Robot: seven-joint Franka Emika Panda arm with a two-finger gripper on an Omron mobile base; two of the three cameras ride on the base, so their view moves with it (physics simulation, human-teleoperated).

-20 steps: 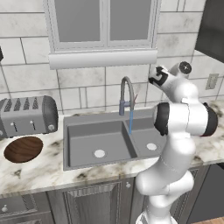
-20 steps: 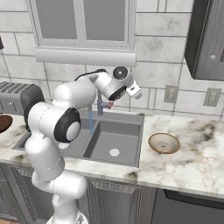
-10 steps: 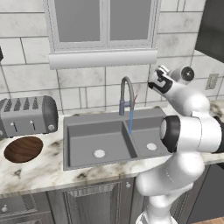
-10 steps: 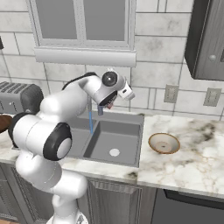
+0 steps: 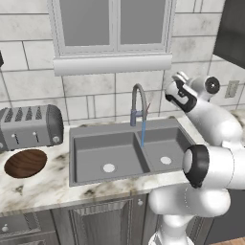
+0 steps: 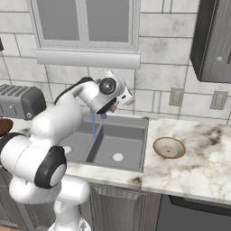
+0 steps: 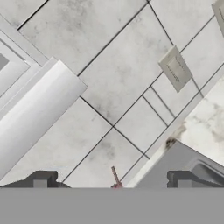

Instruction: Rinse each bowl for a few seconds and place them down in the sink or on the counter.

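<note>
Water running: a thin blue stream falls from the curved grey gooseneck tap (image 5: 139,103) into the grey matte double-basin sink (image 5: 91,155), near the wall between the two basins. So the tap seems already turned on, and no bowl under it yet.

White two-finger gripper (image 5: 176,87) raised above the back right corner of the sink, just beside the tap's small red handle (image 7: 115,176), pointing toward the tiled wall. Jaws spread wide, nothing between them.

Dark brown wood-grain shallow bowl (image 5: 25,162) lying on the white-beige marble-look counter (image 5: 28,191) left of the sink, in front of the grey metal four-slot toaster (image 5: 29,125). Smaller pale tan bowl with whitish inside (image 6: 169,147) resting on the counter right of the sink, upright, well apart from the gripper.

Step in hand, probably: end of opening the water, start of fetching the first bowl. Rinsing itself not begun for either bowl.

Next move calls for lowering the open jaws to one bowl, likely the tan one as nearer to this side, and taking it by the rim. Shallow rim, so easy to slip; needs a careful approach from above, then carrying under the stream.
</note>
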